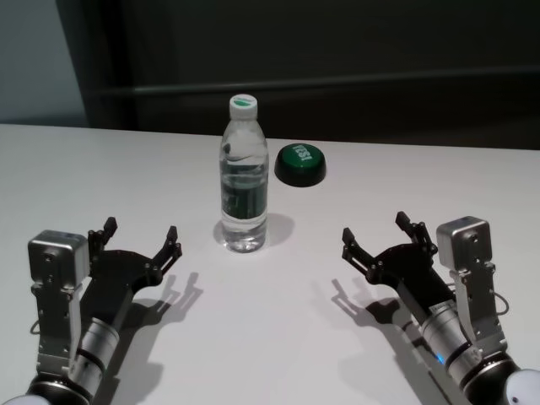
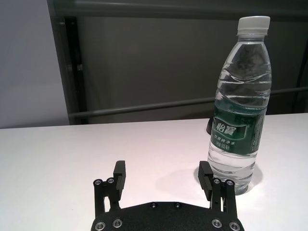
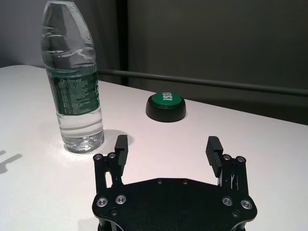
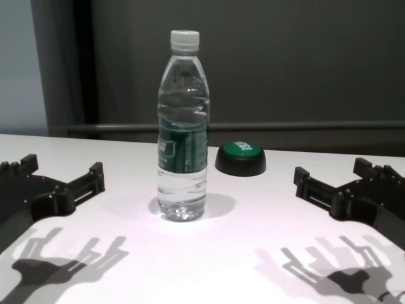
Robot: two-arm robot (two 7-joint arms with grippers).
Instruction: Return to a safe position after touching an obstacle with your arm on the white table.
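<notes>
Bottle (image 1: 244,177) upright at worktop (image 1: 278,337) centre, left gripper (image 1: 142,240) spread at 8 o'clock, right gripper (image 1: 378,238) spread at 4: toppled by any inward swing.

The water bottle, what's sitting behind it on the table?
Behind the water bottle, toward the robot's right, a green-topped button sits on the white table. Its lettering reads 'YES!'. In the left wrist view the bottle hides most of it.

The water bottle (image 1: 244,179) stands upright in the middle of the bench (image 1: 76,177), the one tall thing in the way. Just behind it to the right sits a low green button (image 1: 300,164), apart from it. The left claw (image 1: 142,240) and right claw (image 1: 377,236), both spread wide, sit on either side of the bottle with bare bench between, touching nothing.
</notes>
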